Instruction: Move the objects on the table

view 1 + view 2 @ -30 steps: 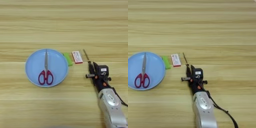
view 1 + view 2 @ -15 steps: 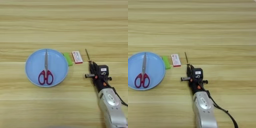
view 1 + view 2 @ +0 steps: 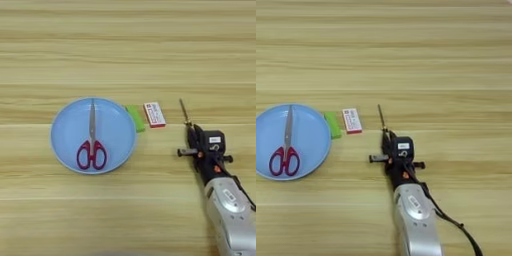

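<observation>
The screwdriver [image 3: 185, 113], thin, stiff and light, lies on the table [image 3: 128, 50] right of the box [image 3: 154, 114]; its handle is seemingly pinched by the gripper [image 3: 192, 131], the best hold.

The silver right forearm [image 3: 415, 220] reaches up from the bottom edge, its black claw [image 3: 387, 140] pointing away.

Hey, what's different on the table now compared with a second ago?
Very little. The thin screwdriver has slid slightly to the right and away from the small red-and-white flat box, along with the robot's black hand at its handle end. The round light-blue plate, the red-handled scissors on it and the small green block have not moved.
</observation>
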You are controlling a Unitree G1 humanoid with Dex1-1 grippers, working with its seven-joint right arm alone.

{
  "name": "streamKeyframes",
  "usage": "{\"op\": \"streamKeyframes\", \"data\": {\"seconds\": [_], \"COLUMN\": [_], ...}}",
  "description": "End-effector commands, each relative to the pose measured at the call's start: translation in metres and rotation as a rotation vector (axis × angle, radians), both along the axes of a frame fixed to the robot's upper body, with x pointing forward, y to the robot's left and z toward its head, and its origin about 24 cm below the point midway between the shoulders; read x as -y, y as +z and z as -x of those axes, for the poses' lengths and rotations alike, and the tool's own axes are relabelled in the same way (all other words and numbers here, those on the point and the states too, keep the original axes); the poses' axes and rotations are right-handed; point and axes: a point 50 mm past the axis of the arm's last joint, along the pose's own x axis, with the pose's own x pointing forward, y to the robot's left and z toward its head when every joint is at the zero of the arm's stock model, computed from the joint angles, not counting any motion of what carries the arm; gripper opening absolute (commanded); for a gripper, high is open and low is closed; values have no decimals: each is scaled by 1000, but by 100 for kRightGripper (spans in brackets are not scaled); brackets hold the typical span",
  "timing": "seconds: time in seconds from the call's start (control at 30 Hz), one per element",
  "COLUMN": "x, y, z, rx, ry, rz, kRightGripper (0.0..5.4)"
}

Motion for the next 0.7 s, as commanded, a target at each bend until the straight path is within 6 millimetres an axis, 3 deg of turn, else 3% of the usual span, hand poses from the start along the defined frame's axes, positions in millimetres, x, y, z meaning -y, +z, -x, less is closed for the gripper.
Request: {"op": "streamKeyframes", "data": {"seconds": [0.03, 0.7], "x": [9, 31], "y": [7, -1], "z": [2, 30], "rx": [7, -89], "ry": [-18, -73], "rz": [17, 36], "kRightGripper": [46, 45]}}
